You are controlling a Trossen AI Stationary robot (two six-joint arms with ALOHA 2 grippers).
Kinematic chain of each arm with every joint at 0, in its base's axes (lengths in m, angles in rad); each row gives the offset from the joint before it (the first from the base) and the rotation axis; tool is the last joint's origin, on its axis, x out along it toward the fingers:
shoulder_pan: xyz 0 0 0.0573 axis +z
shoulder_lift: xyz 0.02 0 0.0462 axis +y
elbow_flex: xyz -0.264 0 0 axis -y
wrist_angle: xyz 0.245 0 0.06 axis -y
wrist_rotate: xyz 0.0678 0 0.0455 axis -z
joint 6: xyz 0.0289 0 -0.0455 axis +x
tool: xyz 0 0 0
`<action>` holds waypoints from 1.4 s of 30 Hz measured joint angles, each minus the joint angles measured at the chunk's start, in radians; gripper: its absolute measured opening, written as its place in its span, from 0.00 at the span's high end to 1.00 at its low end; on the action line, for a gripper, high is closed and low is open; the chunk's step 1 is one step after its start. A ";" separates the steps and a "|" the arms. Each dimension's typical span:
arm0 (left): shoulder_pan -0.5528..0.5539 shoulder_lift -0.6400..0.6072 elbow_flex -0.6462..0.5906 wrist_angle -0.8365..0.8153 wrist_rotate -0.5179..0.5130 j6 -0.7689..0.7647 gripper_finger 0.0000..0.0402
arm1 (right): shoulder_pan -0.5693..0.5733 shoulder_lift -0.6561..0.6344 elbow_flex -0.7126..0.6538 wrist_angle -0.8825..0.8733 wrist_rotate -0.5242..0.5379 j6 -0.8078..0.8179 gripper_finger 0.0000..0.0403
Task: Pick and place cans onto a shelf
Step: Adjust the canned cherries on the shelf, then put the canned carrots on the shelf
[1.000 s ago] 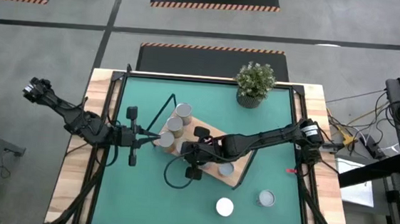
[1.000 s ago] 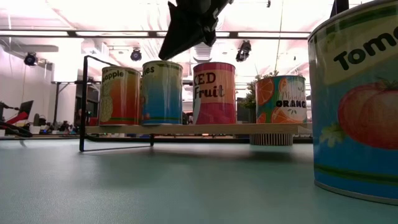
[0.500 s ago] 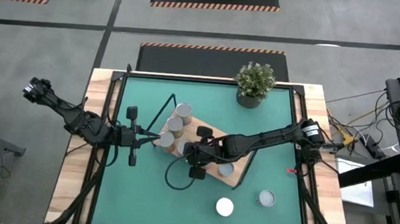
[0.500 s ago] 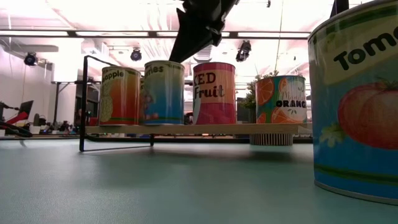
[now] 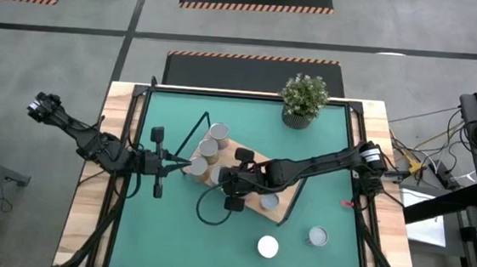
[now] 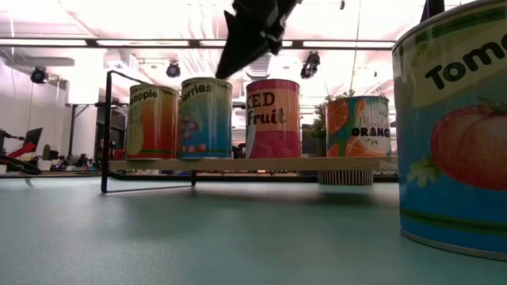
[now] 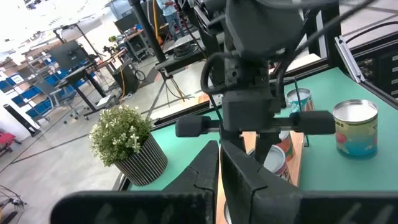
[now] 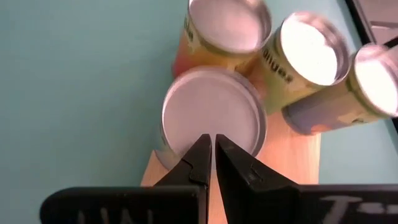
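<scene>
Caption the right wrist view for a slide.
Shut right gripper above a silvery-topped cylindrical metal can on the light-wood shelf board.

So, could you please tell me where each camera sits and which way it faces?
High: overhead, straight down on the table; left arm and right arm show.
Low: table height, level at the shelf; right fingers hang in from above.
Left wrist: faces the right arm and plant; shut left fingers show.
Right wrist: down on a can; shut right fingers.
High and low share the shelf's cans.
</scene>
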 joint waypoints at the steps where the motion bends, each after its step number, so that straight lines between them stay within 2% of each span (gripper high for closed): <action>1: 0.000 0.000 0.000 0.000 0.000 0.000 1.00 | 0.000 0.000 0.008 0.004 0.000 0.000 0.97; 8: 0.000 0.000 0.000 0.000 0.000 0.010 1.00 | 0.012 -0.001 0.027 0.038 0.003 0.007 0.97; 16: 0.000 0.000 0.000 -0.002 0.000 0.010 1.00 | 0.037 -0.011 0.028 0.142 0.003 -0.056 0.97; 27: 0.000 0.000 0.000 -0.015 0.000 0.010 1.00 | 0.115 -0.070 0.029 0.051 0.004 0.069 0.97; 36: 0.000 0.000 0.000 -0.014 0.001 -0.036 1.00 | 0.226 -0.229 0.029 -0.073 0.041 0.219 0.97; 42: -0.002 0.014 0.000 0.008 0.011 -0.176 1.00 | 0.389 -0.275 0.024 -0.119 0.180 0.213 0.97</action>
